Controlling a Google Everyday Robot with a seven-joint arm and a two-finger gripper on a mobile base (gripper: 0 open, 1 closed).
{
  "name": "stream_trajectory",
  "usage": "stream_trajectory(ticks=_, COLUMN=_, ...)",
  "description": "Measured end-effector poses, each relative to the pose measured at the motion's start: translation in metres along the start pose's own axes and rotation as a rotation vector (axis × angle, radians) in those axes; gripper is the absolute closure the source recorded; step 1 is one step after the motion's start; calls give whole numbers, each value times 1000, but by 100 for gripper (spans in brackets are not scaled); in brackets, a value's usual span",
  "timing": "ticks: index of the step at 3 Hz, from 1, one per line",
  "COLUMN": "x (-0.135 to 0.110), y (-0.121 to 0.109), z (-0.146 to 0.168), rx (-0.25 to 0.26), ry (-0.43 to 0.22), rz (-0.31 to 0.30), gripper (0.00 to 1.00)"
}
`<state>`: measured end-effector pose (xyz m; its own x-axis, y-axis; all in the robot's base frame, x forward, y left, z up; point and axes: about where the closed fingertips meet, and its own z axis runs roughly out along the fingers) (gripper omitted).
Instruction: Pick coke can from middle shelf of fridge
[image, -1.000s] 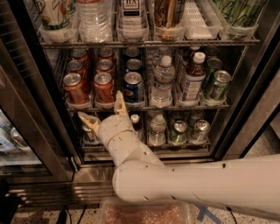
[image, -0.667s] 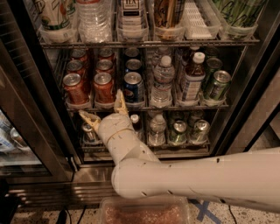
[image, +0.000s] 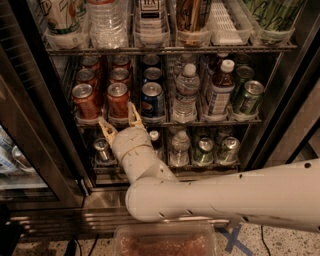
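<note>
- Fridge (image: 283, 98) fills the bkgd: dark frame either side, steel sill at the bottom, wire racks packed w/ drinks.
- Floor in front is speckled, w/ a blue tape cross (image: 233, 238) and a clear plastic tub (image: 165, 241) at the bottom edge.
- Top rack (image: 170, 49): tall bottles and cartons in clear trays.
- Middle shelf (image: 197, 122), L to R: two lanes of red cans, a blue Pepsi can (image: 152, 100), a water bottle (image: 186, 94), a white-capped bottle (image: 220, 93), green cans (image: 248, 96).
- Coke can (image: 118, 99) stands upright at the front of the 2nd lane from L, silver top showing, another red can (image: 85, 100) just beside it on the L.
- White arm (image: 225, 197) comes in from the lower R and bends up toward the shelf.
- Gripper (image: 120, 123) sits at the shelf's front edge, just below the coke can and centred on its lane.
- Fingers (image: 107, 131) spread wide in a V, tips pointing up at the can's base; nothing between them, not gripping the can.
- Can't tell if the R fingertip touches the can or tray.
- Bottom rack (image: 200, 164): small bottles, green cans and a silver-topped can, partly behind the wrist.
</note>
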<state>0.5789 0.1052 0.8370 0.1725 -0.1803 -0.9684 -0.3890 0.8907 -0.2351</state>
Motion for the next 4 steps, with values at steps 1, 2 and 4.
stream_trajectory(ticks=1, x=3, y=-1, z=4, rx=13, ry=-8, rz=3, gripper=33)
stream_trajectory(ticks=2, x=5, y=-3, z=7, rx=31, ry=-19, rz=0, gripper=32)
stream_trajectory(ticks=4, x=7, y=-11, z=18, rx=73, ry=-41, rz=1, gripper=30)
